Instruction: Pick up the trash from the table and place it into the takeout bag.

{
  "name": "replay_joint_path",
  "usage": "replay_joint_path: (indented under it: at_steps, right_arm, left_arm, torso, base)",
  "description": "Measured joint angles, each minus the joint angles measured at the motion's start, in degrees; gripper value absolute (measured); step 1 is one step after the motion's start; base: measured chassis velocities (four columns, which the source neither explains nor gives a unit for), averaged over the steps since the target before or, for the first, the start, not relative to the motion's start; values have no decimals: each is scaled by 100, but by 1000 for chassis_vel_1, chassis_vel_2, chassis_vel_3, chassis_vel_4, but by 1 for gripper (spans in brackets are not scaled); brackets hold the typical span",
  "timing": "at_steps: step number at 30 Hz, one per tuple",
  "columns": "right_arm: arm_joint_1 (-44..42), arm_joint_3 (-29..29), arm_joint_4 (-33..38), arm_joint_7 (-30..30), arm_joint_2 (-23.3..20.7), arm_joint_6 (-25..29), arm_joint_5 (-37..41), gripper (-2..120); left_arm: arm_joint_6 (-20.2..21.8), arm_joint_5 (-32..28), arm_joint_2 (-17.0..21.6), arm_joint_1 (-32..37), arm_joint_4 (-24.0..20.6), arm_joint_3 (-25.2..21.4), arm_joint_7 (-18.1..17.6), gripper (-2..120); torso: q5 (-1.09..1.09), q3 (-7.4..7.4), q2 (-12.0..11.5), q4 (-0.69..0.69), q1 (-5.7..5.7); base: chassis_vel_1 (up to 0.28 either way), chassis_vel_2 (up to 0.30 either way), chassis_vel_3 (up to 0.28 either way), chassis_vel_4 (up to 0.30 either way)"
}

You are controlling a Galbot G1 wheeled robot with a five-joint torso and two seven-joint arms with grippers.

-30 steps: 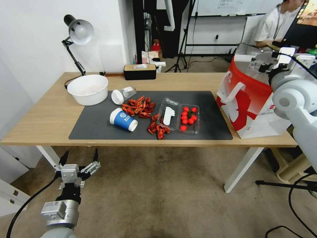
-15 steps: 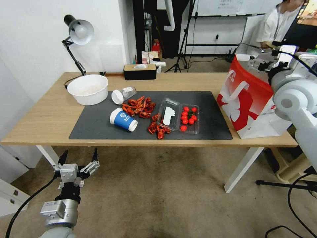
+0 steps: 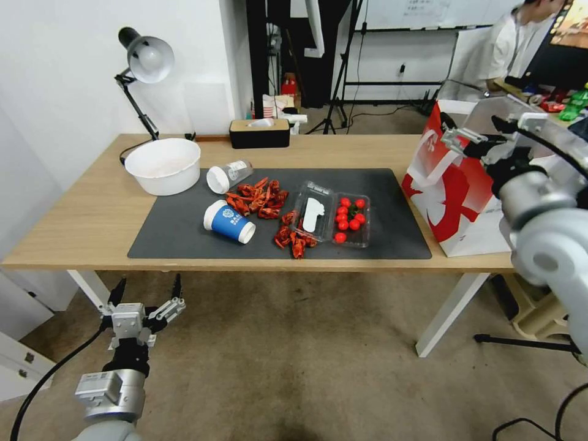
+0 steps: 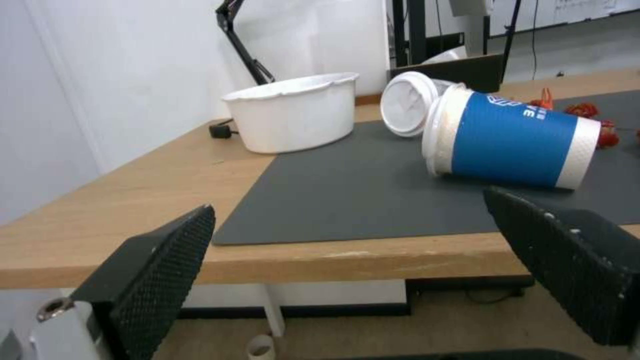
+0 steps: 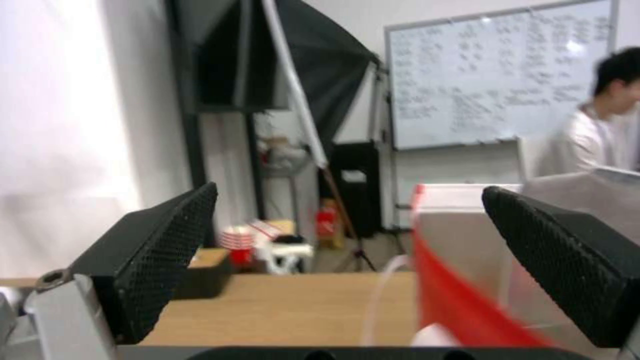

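— What is standing around the work area?

— A plain white wall (image 3: 67, 92) is running along the left, and a black-armed desk lamp (image 3: 146, 58) with a grey shade is leaning out from it. A brownish-grey carpet (image 3: 294, 367) is covering the floor.

— And farther back?

— A dark curtain or panel (image 3: 294, 55) is hanging behind, with a tripod stand (image 3: 340, 92) spreading its legs in front. A whiteboard (image 5: 497, 80) covered in writing is leaning against the rear wall. A black cable (image 3: 551, 404) is trailing over the carpet at the right. Even, soft light is filling the room.
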Motion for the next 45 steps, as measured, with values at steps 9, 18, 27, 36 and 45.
replay_joint_path:
  at_steps: [9, 18, 27, 36, 45]
  right_arm:
    - [-1730, 123, -107, -1494, 863, 1927, -1444, 100]
    - [-2926, 255, -497, -2155, 1736, 2639, -1935, 100]
    - [-3360, 116, -1132, -2305, 2146, 2639, -2137, 100]
    - [-3413, 97, -1186, -2258, 2181, 2640, -2139, 100]
    - [-3480, 131, -1153, -2231, 2187, 2639, -2131, 100]
  left_arm:
    - [-98, -86, 9, 62, 5, -66, 7, 100]
    - [-254, -187, 12, 12, 104, -53, 130, 100]
    - [-256, -187, 20, 2, 166, -22, 156, 100]
    - [-269, -195, 22, 34, 171, -26, 158, 100]
    - [-270, -197, 23, 23, 179, -27, 159, 100]
  torso:
    - [-1, 0, 0, 0, 0]
    - [0, 0, 0, -2, -1]
    - [0, 0, 1, -1, -1]
    - [-1, 1, 1, 0, -1]
    - [-1, 1, 0, 0, 0]
  base:
    - [0, 0, 0, 0]
    - [0, 0, 0, 0]
    - [0, 0, 0, 0]
    - [0, 0, 0, 0]
    - [0, 0, 0, 0]
